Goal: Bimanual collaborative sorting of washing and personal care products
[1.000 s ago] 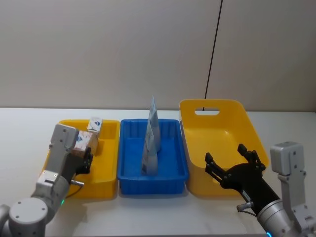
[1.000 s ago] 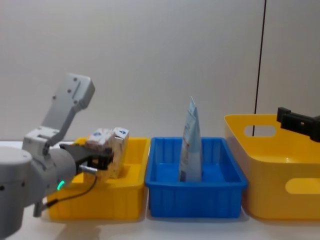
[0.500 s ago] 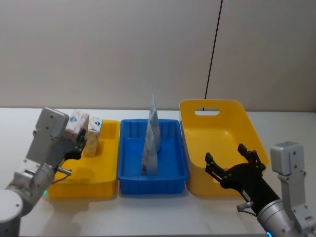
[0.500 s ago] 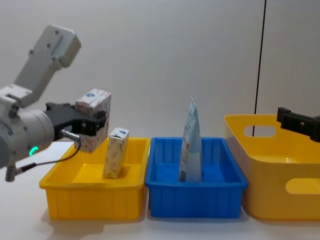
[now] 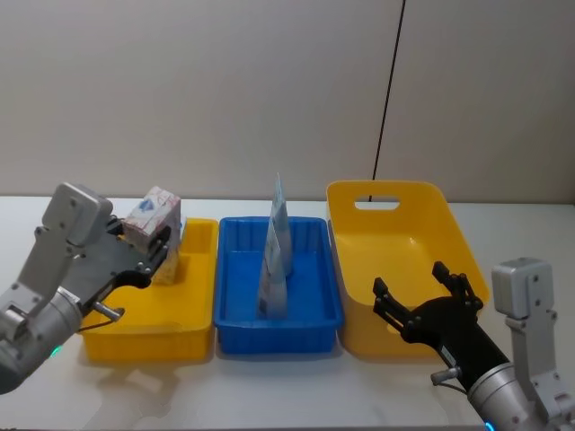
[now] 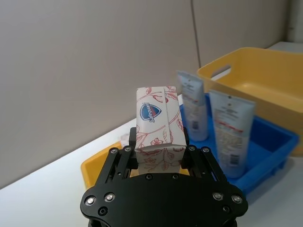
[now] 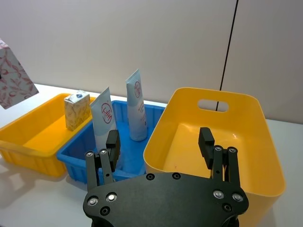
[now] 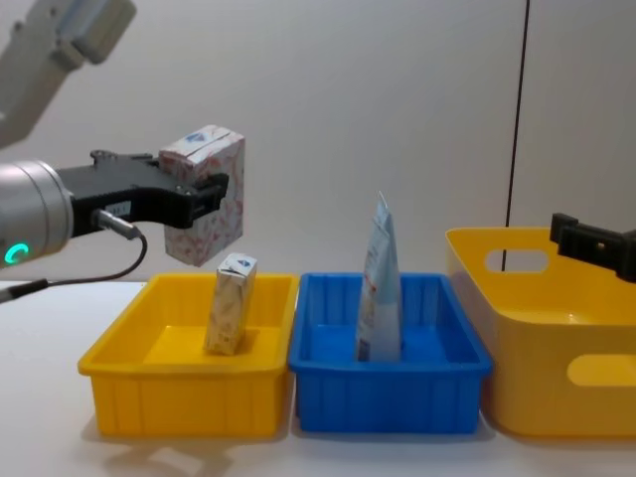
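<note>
The left gripper (image 8: 202, 189) clamps its black fingers on the boxy white pack with red leaf-vine print (image 8: 206, 236), held above the left yellow plastic tray (image 8: 187, 402), where a small cream carton (image 8: 231, 303) stands. Two flat, tapered tubes stand in the blue tray (image 8: 393, 399). The right gripper (image 7: 159, 138) gapes wide and empty beside the rounded yellow bin (image 5: 395, 189).

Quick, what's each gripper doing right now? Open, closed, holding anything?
Left gripper: jaws closed on the white pack with red leaf-vine print, held above the yellow tray.
Right gripper: jaws open, empty.
</note>
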Motion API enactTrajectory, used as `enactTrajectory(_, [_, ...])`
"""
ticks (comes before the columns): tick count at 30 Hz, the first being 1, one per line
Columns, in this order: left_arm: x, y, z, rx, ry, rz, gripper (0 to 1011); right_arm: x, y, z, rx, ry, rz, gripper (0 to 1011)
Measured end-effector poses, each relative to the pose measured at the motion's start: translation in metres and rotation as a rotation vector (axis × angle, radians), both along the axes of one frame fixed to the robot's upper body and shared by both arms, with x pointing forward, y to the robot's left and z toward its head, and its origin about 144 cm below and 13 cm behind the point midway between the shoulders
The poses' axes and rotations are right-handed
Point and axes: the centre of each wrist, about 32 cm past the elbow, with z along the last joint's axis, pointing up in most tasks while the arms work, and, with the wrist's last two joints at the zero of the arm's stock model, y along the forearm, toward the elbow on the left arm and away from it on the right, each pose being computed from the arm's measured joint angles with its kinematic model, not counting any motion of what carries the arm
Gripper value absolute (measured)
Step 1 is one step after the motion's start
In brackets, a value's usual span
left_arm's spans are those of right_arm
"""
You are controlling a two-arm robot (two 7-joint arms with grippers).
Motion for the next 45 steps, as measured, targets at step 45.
enactTrajectory(45, [-0.026,0.036,0.026,-0.042,0.080,-0.747,422,0.000,0.000,0.000,0.000,0.000,0.000,1002])
